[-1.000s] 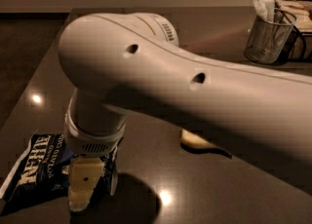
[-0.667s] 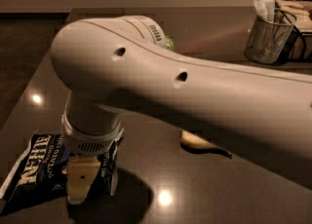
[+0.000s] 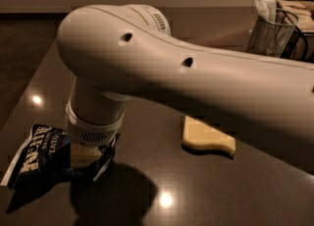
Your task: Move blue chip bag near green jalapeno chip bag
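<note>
The blue chip bag (image 3: 41, 151) is navy with white lettering and white edges, at the lower left of the dark table (image 3: 162, 190). My gripper (image 3: 86, 158) comes down at a slant from the thick white arm (image 3: 186, 72) onto the bag's right end. It is closing on the bag, whose crumpled edge rises around it and casts a shadow below. The green jalapeno chip bag is hidden behind the arm.
A pale yellow wavy sponge (image 3: 208, 139) lies on the table to the right of the gripper. A metal mesh cup (image 3: 270, 33) with items in it stands at the back right. The table's left edge runs close beside the bag.
The arm has shifted slightly up in the picture. The blue bag has crumpled and risen a little at the gripper. A sliver of green seen behind the arm earlier is now covered.
</note>
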Robot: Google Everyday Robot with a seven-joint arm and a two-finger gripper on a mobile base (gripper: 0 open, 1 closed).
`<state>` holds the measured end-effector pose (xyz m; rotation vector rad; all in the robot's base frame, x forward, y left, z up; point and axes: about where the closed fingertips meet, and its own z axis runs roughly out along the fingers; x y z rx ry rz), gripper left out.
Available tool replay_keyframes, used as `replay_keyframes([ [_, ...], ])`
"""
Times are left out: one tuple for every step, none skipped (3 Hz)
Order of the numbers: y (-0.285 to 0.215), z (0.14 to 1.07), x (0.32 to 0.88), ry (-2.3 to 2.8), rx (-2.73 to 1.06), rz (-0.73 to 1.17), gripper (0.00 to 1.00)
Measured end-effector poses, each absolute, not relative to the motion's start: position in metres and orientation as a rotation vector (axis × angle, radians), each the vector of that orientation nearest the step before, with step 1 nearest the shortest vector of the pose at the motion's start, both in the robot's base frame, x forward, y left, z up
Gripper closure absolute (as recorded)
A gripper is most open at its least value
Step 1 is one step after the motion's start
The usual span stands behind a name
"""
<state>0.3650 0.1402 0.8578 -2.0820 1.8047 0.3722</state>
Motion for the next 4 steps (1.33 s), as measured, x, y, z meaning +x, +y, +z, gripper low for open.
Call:
replay_keyframes([
  [0.126, 0.877, 0.389, 1.833, -2.015, 0.358, 0.82],
  [0.100, 0.893, 0.434, 1.903, -1.918, 0.302, 1.00],
  [0.064, 0.906, 0.480, 1.969, -1.825, 0.223, 1.00],
  [0.024, 0.911, 0.521, 2.042, -1.741, 0.146, 1.00],
])
